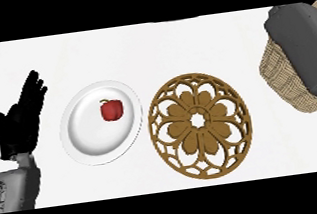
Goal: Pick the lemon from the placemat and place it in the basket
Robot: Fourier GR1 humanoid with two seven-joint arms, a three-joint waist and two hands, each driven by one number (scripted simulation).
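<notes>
At right, a forearm [311, 53] half-hides the basket [279, 77]; left robot hand [16, 125] spread open.

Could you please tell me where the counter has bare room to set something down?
Bare counter runs along the far edge beyond the plate and placemat, and nearer, between placemat and right forearm. Plate and placemat nearly touch; the forearm overlaps the basket.
</notes>
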